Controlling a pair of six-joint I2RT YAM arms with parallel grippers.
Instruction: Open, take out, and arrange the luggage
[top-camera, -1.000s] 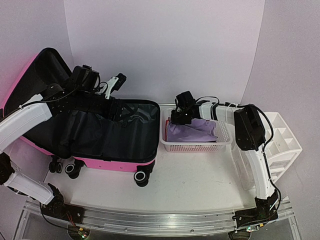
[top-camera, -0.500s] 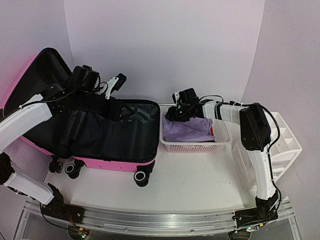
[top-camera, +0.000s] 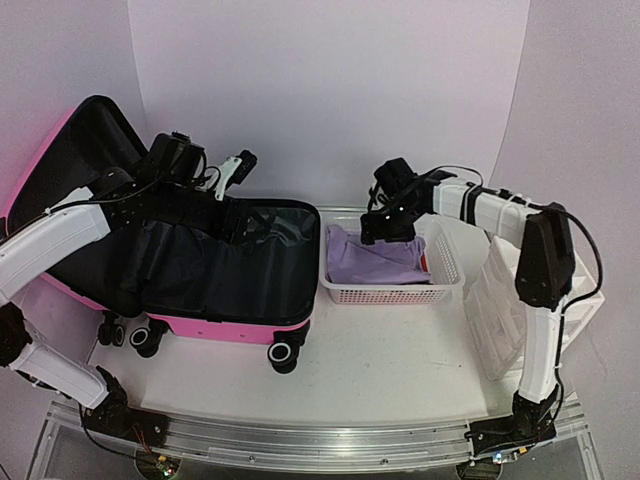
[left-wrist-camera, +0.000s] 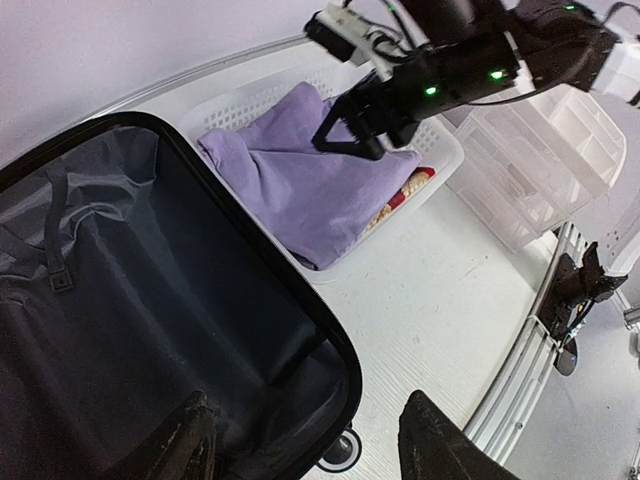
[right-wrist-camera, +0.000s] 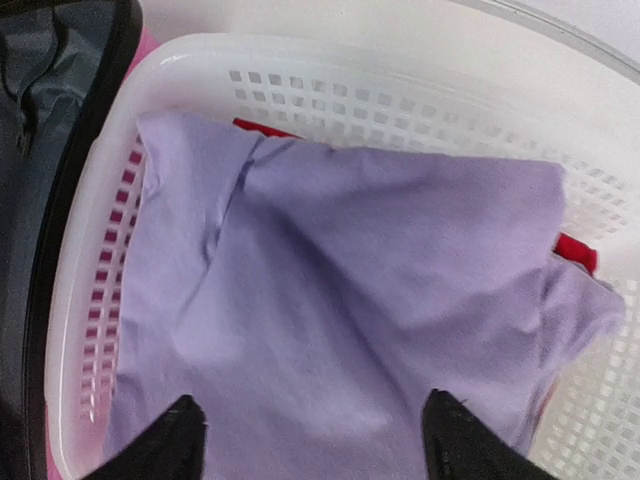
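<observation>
The luggage, a hot-pink hard-shell suitcase, lies open at the left with its lid leaning back and its black lining bare. My left gripper hovers open above the suitcase's inside, with nothing between its fingers. My right gripper hangs open a little above a purple cloth, which lies loose in the white mesh basket. Nothing is held in either gripper. A red item peeks out from under the cloth.
The basket stands against the suitcase's right edge. A white plastic drawer organizer stands at the far right, partly behind my right arm. Bare white table lies in front of the basket and suitcase wheels.
My right gripper opened and let go of the purple cloth, which now rests flat in the basket; the gripper then rose and shifted right. The left arm barely moved.
</observation>
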